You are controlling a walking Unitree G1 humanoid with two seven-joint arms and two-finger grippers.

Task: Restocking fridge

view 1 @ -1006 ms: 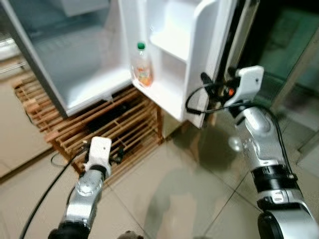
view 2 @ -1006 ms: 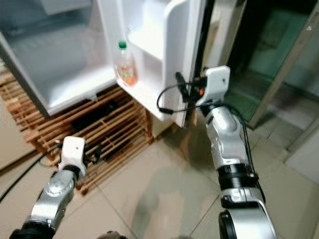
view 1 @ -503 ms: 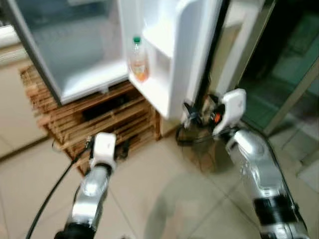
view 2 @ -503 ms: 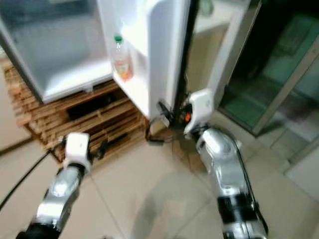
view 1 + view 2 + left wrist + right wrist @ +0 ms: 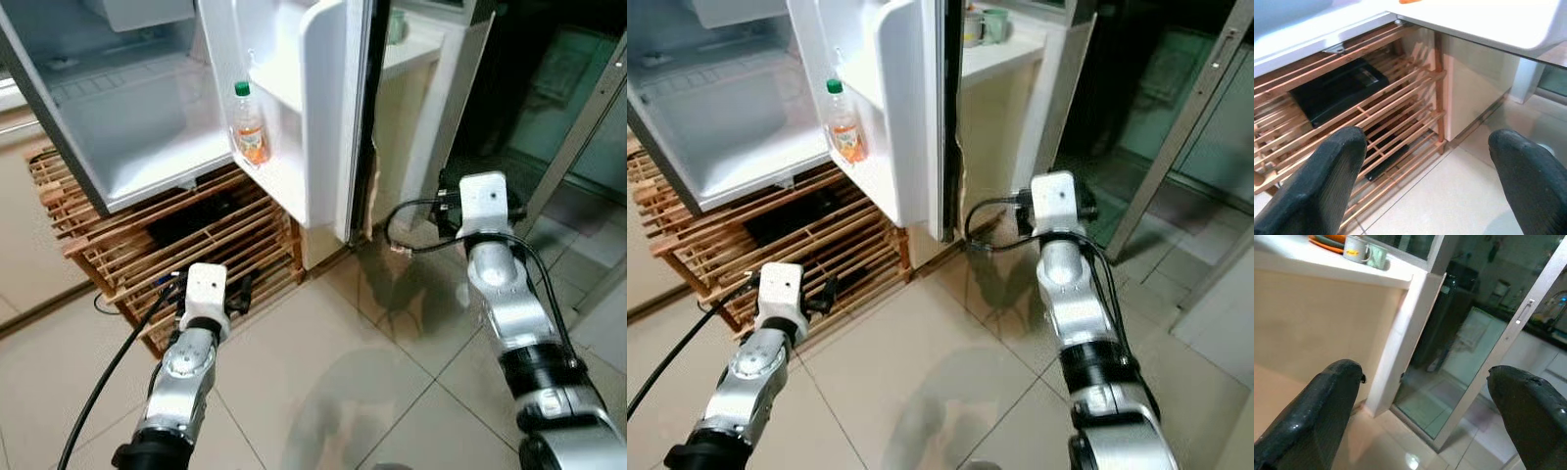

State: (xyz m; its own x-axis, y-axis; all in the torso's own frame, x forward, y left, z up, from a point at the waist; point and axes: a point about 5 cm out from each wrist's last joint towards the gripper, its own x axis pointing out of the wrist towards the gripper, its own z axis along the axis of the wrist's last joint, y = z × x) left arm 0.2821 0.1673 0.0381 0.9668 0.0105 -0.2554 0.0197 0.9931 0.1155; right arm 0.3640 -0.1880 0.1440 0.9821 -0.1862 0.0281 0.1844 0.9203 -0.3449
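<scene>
Bottle [image 5: 250,124] stands in fridge door [image 5: 315,117] (both claws empty).

- Fridge door [image 5: 323,108]: smooth, glossy white plastic.
- Slatted rack [image 5: 186,245]: bare light wood.
- Floor tiles [image 5: 372,362]: glossy, reflective.
- Bottle [image 5: 250,125]: clear plastic.
- Arms: brushed silver metal.

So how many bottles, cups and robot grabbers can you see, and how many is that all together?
Bottles: 1, the bottle in the fridge door shelf.
Cups: 2, the white cup and the green cup on the counter.
Grabbers: 2, the left gripper and the right gripper, both open.
Total: 5.
</scene>
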